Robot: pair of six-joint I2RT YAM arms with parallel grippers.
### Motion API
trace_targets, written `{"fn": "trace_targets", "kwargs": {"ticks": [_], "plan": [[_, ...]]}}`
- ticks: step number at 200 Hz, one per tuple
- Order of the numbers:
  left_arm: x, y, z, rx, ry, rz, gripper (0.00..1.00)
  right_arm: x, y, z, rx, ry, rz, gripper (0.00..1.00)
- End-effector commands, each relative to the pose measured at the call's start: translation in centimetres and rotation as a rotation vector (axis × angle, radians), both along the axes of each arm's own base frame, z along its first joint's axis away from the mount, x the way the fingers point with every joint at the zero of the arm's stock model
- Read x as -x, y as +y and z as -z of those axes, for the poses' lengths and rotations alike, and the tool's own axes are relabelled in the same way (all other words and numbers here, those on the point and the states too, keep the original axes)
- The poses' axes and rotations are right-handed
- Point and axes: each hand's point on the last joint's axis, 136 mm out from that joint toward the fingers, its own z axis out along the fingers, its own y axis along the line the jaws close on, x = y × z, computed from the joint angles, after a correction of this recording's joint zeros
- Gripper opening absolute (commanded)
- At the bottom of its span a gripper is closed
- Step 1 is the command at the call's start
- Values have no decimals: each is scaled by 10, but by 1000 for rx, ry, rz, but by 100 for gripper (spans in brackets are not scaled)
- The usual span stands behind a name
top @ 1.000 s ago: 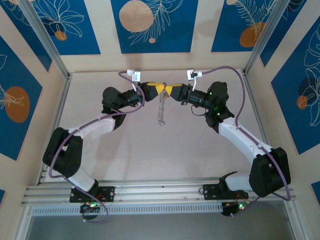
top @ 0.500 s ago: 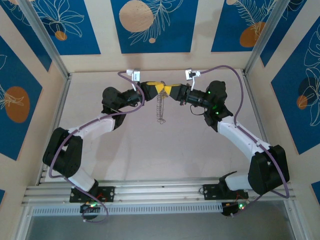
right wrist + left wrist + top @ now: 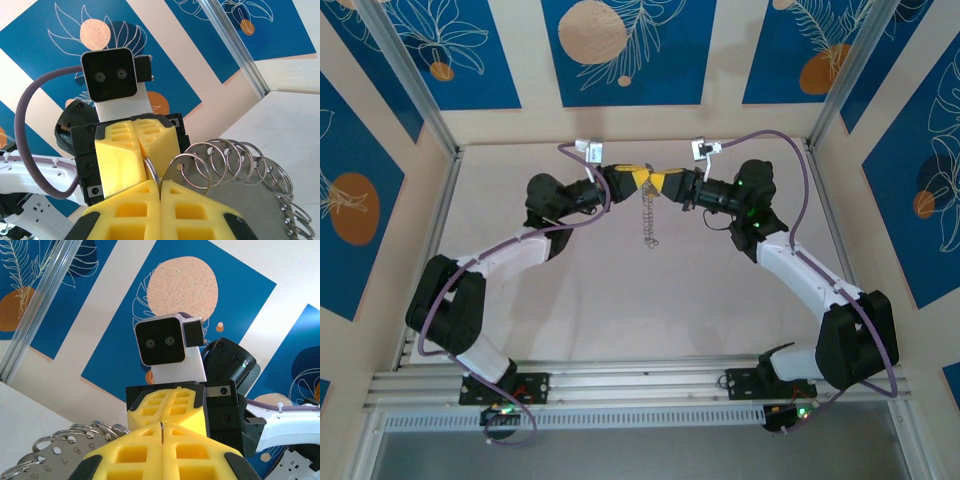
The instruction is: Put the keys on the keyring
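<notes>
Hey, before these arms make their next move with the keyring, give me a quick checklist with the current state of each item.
1. Left pincer shut on the keyring: ok.
2. Right pincer shut on it too: ok, a wire loop sits in its seam.
3. Pincers meeting tip to tip, lined up: ok.
4. Keyring clear of the table: ok.
5. Where the key is: cannot tell.
6. Loop pried open enough for threading: cannot tell.
</notes>
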Motion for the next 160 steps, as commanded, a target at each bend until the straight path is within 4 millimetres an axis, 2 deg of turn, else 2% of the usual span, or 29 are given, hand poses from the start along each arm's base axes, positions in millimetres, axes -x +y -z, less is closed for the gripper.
{"fn": "trace_targets", "kwargs": {"ticks": [1,7,17,26,82,120,160], "plan": [[12,-1,-21,33,-88,29,0,-3,-10,-18,-9,-49,31,0],[12,-1,-21,32,-88,30,0,-3,-10,-18,-10,-45,33,0],[13,-1,-22,32,-90,33,0,-5,-11,-18,-14,-39,41,12],[13,-1,-21,31,-89,32,0,-7,-12,-19,-20,-37,46,16],[13,-1,-21,29,-88,35,0,-10,-11,-24,-33,-36,41,18],[13,-2,-20,27,-88,36,0,-8,-6,-24,-32,-38,20,25],[12,-2,-20,27,-88,33,0,-5,-2,-21,-27,-37,2,25]]}}
